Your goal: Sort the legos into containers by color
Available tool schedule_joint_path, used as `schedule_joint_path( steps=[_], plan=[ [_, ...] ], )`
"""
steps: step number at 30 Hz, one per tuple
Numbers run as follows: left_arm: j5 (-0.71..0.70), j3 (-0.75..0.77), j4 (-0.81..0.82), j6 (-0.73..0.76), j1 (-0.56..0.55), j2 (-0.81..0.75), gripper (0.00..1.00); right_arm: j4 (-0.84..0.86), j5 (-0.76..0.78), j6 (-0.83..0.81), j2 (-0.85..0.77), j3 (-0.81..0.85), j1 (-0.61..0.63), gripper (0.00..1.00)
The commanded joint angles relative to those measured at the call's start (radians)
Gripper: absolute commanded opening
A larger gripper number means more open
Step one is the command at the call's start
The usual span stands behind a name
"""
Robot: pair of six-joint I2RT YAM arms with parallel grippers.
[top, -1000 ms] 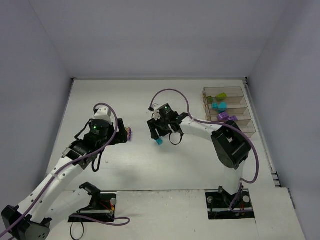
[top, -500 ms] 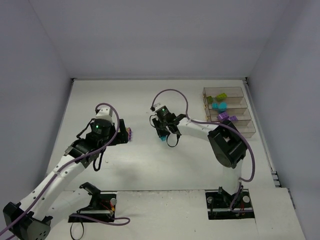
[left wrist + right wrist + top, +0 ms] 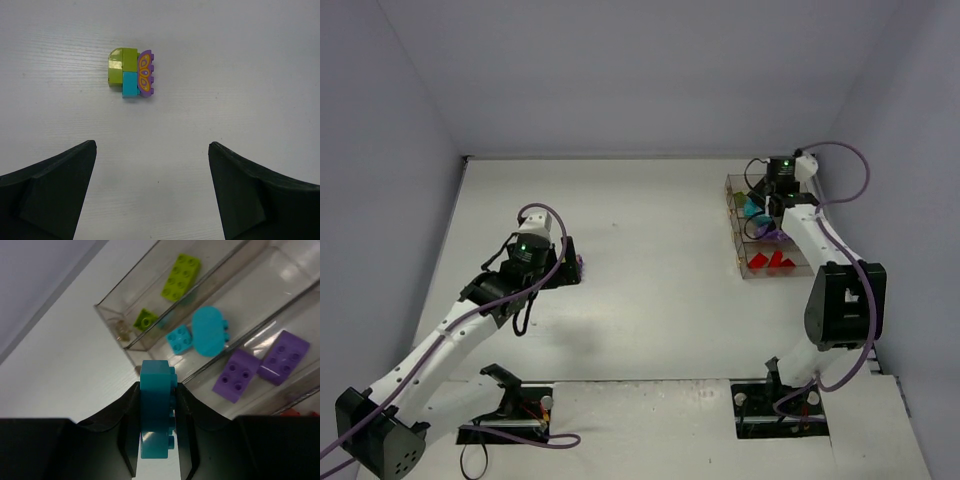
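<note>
My right gripper (image 3: 156, 390) is shut on a teal-blue brick (image 3: 156, 410) and holds it above the row of clear containers (image 3: 150, 342); in the top view it (image 3: 772, 197) hangs over the far bins (image 3: 740, 262). The bins hold two lime bricks (image 3: 181, 276), two teal bricks (image 3: 209, 332), two purple bricks (image 3: 235, 375) and red ones (image 3: 772, 260). My left gripper (image 3: 152, 150) is open above the table. Ahead of it lies a clump (image 3: 132, 72) of lime, teal and purple bricks, which also shows in the top view (image 3: 579, 264).
The white table (image 3: 650, 230) is walled by grey panels on three sides. The containers stand at its right edge, near the right wall.
My right gripper has carried the teal brick from the table's middle to above the containers at the far right. My left gripper has shifted slightly toward the clump.
</note>
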Motion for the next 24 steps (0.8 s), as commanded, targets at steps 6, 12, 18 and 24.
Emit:
schedule_joint_path(
  steps=[6,12,18,24],
  plan=[
    [0.01,0.039,0.071,0.001,0.006,0.043,0.87,-0.027,-0.033,0.259,0.102,0.084,-0.153,0.06],
    [0.005,0.044,0.068,0.003,0.005,0.055,0.87,-0.027,-0.011,0.293,0.177,0.156,-0.213,0.1],
    [0.001,0.039,0.062,0.0,0.005,0.055,0.87,-0.027,0.0,0.307,0.235,0.205,-0.266,0.13],
    [0.002,0.029,0.066,-0.012,0.005,0.055,0.87,-0.027,-0.014,0.325,0.286,0.228,-0.298,0.19]
  ],
)
